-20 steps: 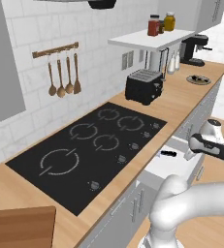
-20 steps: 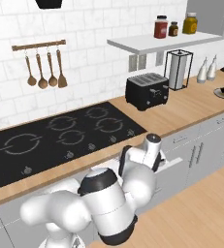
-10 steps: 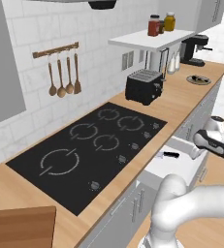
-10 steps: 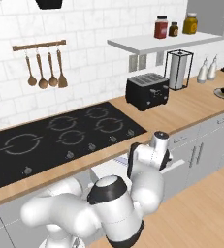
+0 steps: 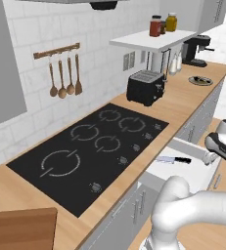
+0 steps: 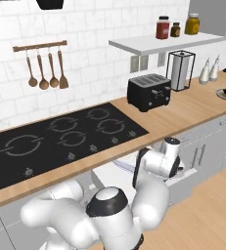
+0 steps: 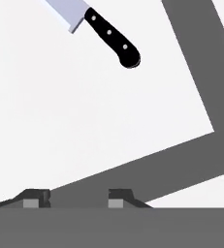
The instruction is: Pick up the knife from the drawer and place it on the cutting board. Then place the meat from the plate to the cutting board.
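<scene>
This is a home kitchen, rendered rather than filmed. A long wooden counter runs along a white tiled wall, with a black induction hob set into it. Wooden spoons hang from a rail above it, a black toaster stands on the counter, and a coffee machine sits at the far end. Jars line a white shelf, and grey cabinet fronts run beneath, one white drawer pulled open.
</scene>
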### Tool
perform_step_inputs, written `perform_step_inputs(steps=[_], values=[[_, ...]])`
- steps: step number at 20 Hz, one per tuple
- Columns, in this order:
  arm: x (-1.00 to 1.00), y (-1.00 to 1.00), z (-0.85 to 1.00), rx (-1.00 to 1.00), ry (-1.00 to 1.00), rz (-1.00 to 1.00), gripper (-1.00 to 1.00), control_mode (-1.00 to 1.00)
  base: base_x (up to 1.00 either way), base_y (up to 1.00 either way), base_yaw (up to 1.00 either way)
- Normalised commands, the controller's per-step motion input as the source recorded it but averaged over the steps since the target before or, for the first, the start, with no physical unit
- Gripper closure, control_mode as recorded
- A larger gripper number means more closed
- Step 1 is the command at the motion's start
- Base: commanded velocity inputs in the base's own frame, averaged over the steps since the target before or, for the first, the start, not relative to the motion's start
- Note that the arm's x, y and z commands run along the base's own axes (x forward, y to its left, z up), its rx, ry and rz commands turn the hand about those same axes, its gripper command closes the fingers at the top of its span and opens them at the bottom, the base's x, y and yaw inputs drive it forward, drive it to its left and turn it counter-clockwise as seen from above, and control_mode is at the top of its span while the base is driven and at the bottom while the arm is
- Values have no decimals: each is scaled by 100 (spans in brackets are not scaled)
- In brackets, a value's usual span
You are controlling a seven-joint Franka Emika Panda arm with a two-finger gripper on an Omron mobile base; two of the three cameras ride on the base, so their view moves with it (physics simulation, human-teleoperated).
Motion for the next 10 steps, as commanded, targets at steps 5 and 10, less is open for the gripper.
perform_step_inputs(steps=[5,10], values=[[-48,-100,-100,-2,24,-11,-100,-100,0,0,0],[-68,-100,-100,0,21,-11,-100,-100,0,0,0]])
